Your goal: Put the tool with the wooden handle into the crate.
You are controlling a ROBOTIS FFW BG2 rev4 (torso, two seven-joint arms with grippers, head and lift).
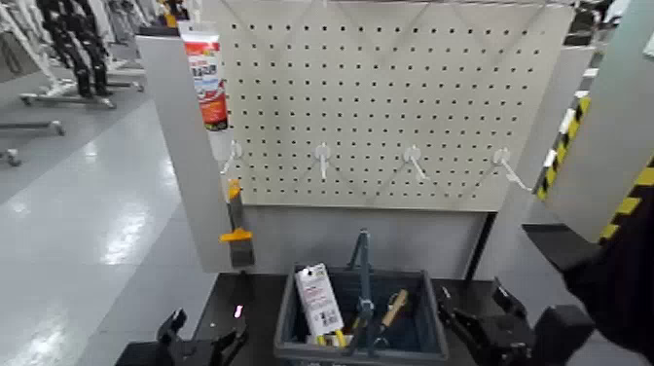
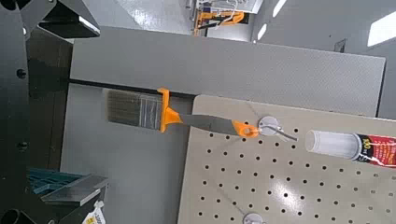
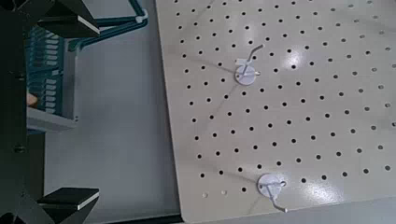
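Observation:
The tool with the wooden handle (image 1: 394, 308) lies tilted inside the crate (image 1: 428, 336), tan handle up toward the right wall. The dark grey-blue crate stands low in the middle of the head view, its thin arched handle (image 1: 363, 261) upright. My right gripper (image 1: 475, 304) hovers just right of the crate, open and empty; its wrist view shows both fingers spread (image 3: 93, 107) and the crate (image 3: 51, 75) beyond them. At the crate's left, my left gripper (image 1: 207, 333) is low, open and empty (image 2: 93, 107).
A white packet (image 1: 319, 297) stands in the crate's left half. Behind rises a white pegboard (image 1: 389, 97) with several hooks. An orange-and-black flat tool (image 1: 236, 232) hangs from the leftmost hook, a red-and-white tube (image 1: 206, 73) above it. A yellow-black striped post (image 1: 623, 209) stands right.

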